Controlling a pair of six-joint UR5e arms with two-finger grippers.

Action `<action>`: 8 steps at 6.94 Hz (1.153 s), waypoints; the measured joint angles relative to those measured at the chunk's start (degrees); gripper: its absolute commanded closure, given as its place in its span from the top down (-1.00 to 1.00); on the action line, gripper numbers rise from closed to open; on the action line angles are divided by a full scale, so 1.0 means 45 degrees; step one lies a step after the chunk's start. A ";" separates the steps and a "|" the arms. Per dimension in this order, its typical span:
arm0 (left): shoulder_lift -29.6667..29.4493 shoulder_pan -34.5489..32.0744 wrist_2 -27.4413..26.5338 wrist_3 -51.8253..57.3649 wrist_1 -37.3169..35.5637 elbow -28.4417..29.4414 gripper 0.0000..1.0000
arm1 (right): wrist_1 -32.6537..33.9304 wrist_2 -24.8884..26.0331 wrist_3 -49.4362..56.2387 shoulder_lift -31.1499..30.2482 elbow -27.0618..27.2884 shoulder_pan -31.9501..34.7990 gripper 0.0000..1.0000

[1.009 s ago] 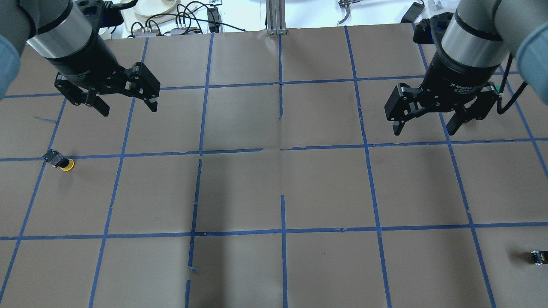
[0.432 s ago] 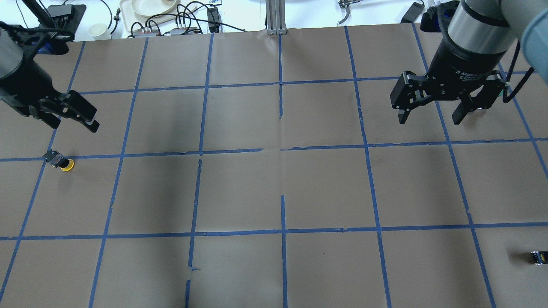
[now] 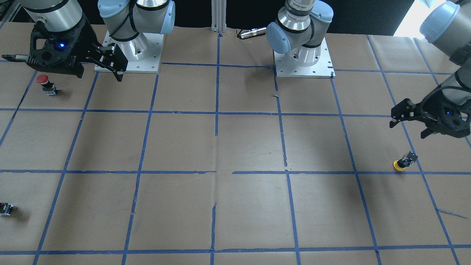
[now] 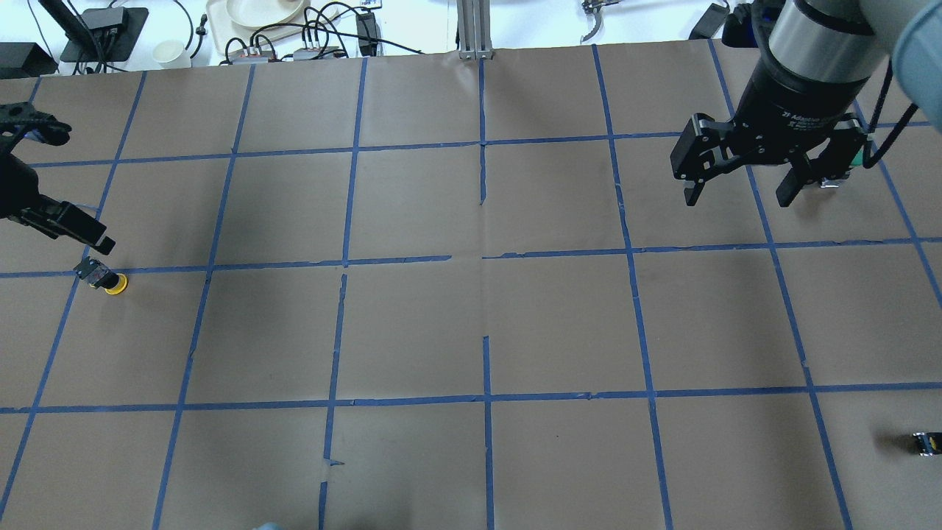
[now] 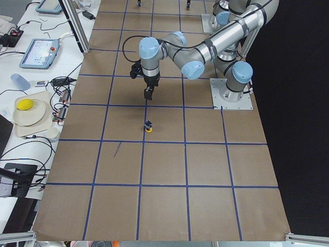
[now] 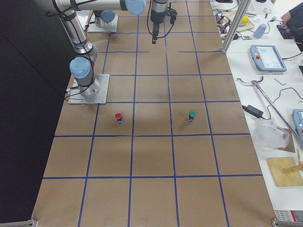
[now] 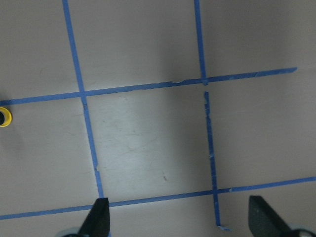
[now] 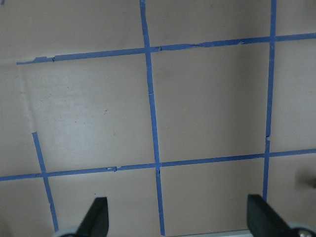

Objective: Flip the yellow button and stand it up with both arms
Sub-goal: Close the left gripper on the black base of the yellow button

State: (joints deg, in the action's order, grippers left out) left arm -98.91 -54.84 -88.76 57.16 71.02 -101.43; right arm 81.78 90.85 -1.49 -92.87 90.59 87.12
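The yellow button (image 4: 107, 280) is lying on its side at the 9 o'clock edge of the tabletop (image 4: 412, 331) in the overhead view. Its black body is pointing to 10 o'clock and its yellow cap to 4 o'clock, just below a blue tape line. It is not yet standing, so I judge that the flip is not begun.

The left hand (image 3: 407, 129) is hanging above the tabletop at about 12 o'clock from the button, near it but not touching. Its fingers (image 7: 98, 219) are spreading wide and are holding nothing. In the left wrist view the button is showing only at the 9 o'clock border, so the hand is not centred over it. I think it is open like this to come around the body from above.

The right hand (image 4: 737, 197) is hovering at 2 o'clock of the tabletop, well apart from the button, also wide open and empty. Probably it is being kept free to receive the button from the other hand. A red-capped switch (image 3: 43, 82) is standing near this hand, but it is not the task's thing.
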 measured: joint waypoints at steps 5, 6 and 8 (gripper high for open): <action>-0.2704 0.0969 -0.0116 0.3953 -0.3250 -0.0258 0.68 | 0.0009 0.0077 -0.0009 0.0017 -0.0051 -0.0005 1.00; -0.2777 0.0974 -0.0352 0.4058 -0.3308 -0.0445 0.18 | 0.0009 0.0100 -0.0008 0.0009 -0.0052 -0.0004 1.00; -0.2814 0.0976 -0.1070 0.4724 -0.3383 -0.0644 -0.50 | 0.0014 0.0105 -0.0018 -0.0003 -0.0052 0.0011 1.00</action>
State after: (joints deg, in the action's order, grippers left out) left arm -111.57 -50.45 -93.57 78.42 55.80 -104.33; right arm 81.85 91.32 -1.57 -92.88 90.35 87.18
